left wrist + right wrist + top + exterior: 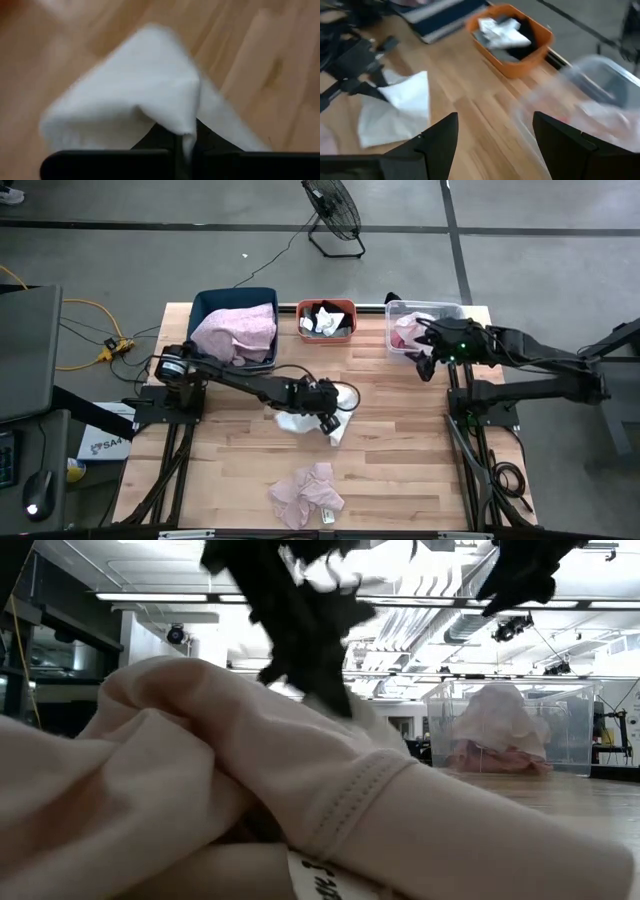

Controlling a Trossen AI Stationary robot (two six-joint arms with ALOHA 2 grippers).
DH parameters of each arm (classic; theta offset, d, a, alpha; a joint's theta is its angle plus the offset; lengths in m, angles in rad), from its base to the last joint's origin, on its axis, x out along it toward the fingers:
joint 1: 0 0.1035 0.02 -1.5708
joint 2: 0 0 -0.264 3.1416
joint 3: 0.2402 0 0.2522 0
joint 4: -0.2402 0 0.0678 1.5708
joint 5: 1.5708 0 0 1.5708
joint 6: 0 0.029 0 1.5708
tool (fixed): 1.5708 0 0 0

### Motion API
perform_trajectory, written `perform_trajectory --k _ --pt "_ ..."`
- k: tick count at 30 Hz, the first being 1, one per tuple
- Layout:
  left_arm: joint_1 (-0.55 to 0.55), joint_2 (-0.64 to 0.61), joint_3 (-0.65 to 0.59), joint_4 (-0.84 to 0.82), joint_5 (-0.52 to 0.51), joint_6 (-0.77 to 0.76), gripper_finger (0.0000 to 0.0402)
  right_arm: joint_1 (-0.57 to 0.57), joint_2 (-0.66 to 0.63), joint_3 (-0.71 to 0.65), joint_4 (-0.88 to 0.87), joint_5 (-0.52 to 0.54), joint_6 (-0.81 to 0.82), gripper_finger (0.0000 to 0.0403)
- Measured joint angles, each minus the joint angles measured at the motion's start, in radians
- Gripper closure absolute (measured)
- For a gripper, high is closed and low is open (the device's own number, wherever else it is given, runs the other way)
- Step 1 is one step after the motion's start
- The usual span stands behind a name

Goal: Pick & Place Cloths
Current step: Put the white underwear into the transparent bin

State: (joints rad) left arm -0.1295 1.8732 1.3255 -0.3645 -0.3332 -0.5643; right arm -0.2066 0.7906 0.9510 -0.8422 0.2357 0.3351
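My left gripper (328,412) is at mid-table, shut on a white cloth (300,421). My right gripper (425,360) hovers open at the near-left side of a clear bin (440,307); nothing is between its fingers (440,140). A pink cloth (408,332) lies inside that bin. Another pink garment (305,495) lies crumpled on the table by the near edge and fills the foreground of the low view (200,770). A blue bin (200,310) holds a pink-white cloth heap (238,332). An orange bin (300,322) holds black and white pieces (325,320). My left gripper pinches the white cloth between its two shut fingers at a raised fold or corner (186,131). The cloth spreads away from the fingers in a broad sheet (400,112). One layer or several, and whether its far end touches the table, I cannot tell.
The three bins stand in a row along the far edge: blue at the left, orange in the middle, clear at the right. Bare wood (420,450) shows between the white cloth and the table's right edge. A floor fan (332,210) stands beyond the table.
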Motion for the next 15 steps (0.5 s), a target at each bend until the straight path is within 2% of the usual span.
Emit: perform_trajectory --k 7,15 --pt "-0.002 0.0 0.236 -0.14 -0.056 0.191 0.04 0.14 0.0 -0.092 0.212 -0.005 -0.125 0.0155" --pt "-0.001 0.0 0.42 -0.274 -0.188 0.292 0.04 0.295 0.0 -0.238 0.496 0.023 -0.202 0.0155"
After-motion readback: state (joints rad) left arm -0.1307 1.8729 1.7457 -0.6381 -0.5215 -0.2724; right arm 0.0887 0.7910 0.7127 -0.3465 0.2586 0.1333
